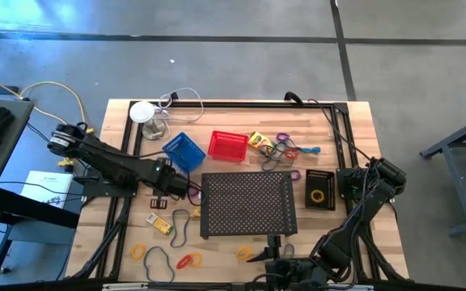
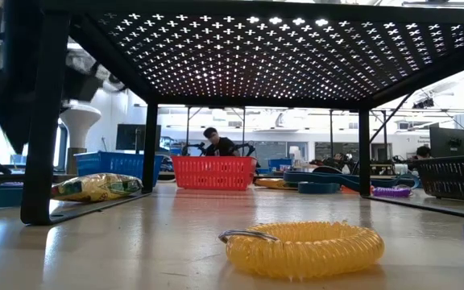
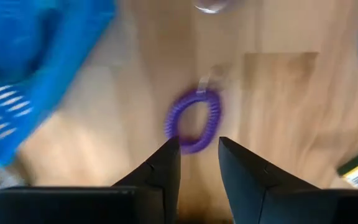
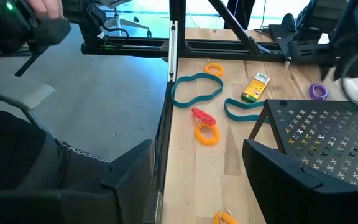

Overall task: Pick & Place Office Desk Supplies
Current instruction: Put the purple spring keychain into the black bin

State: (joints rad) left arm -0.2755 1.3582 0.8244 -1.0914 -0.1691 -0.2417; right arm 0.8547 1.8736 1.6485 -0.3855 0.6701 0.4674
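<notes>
1. The left gripper hangs just left of the large flat black perforated tray, fingers parted and empty.
2. A small purple coiled keyring loop lies on the wood just beyond its fingertips, beside the tray's left edge.
3. The blue mesh basket sits behind the tray's left corner.
4. The right gripper waits at the tray's near side, jaws wide, empty.

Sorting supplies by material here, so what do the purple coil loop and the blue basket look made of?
Purple coil loop: likely glossy plastic, judging by its tight spiral ridges. Blue basket: its thin grid walls suggest coated wire mesh or moulded plastic; the finish is unclear.
</notes>
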